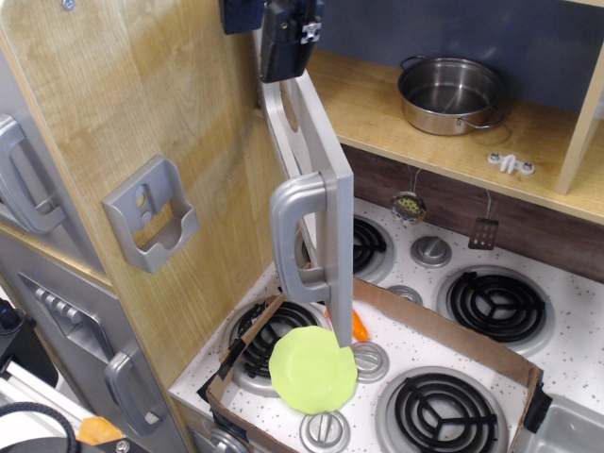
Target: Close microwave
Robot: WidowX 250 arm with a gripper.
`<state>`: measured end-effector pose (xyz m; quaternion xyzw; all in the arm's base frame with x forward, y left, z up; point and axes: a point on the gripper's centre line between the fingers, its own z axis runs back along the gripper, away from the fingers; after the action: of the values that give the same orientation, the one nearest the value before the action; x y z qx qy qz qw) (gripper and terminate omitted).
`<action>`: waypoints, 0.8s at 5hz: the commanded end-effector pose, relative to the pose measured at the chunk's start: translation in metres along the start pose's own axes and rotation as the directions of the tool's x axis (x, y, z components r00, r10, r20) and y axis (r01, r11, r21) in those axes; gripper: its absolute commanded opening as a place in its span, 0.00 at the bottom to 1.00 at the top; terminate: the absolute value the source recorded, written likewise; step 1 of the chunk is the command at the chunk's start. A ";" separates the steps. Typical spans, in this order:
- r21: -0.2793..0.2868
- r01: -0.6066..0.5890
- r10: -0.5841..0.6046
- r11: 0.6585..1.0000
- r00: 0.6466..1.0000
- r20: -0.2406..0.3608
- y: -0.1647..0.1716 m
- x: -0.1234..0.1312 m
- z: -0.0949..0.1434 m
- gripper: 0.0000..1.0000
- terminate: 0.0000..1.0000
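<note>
The microwave door (316, 160) is grey and stands wide open, swung out over the stove and seen nearly edge-on. Its chunky silver handle (294, 238) faces me. Behind it is the wooden interior (363, 106). My gripper (286, 42) is a dark block at the top of the frame, right at the door's upper edge near the hinge side. Its fingers are partly cut off by the frame, and they are open, but I cannot tell whether they touch the door.
A steel pot (451, 92) sits on the wooden shelf at the right. Below are the stove burners (495, 304), a cardboard tray (453, 349), a green plate (313, 369) and an orange carrot (360, 327). A wooden side panel with a grey holder (151, 215) stands at left.
</note>
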<state>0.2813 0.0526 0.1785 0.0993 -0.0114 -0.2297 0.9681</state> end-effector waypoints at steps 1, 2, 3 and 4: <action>0.022 -0.010 0.010 1.000 1.000 0.027 0.015 -0.010 -0.016 1.00 0.00; -0.005 -0.035 0.035 0.999 0.997 0.072 0.013 -0.012 -0.036 1.00 0.00; -0.029 -0.070 0.073 0.997 0.984 0.160 0.009 -0.009 -0.048 1.00 0.00; -0.046 -0.091 0.099 0.995 0.968 0.229 0.002 -0.002 -0.055 1.00 0.00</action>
<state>0.2780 0.0672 0.1085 0.0399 -0.1030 -0.1893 0.9757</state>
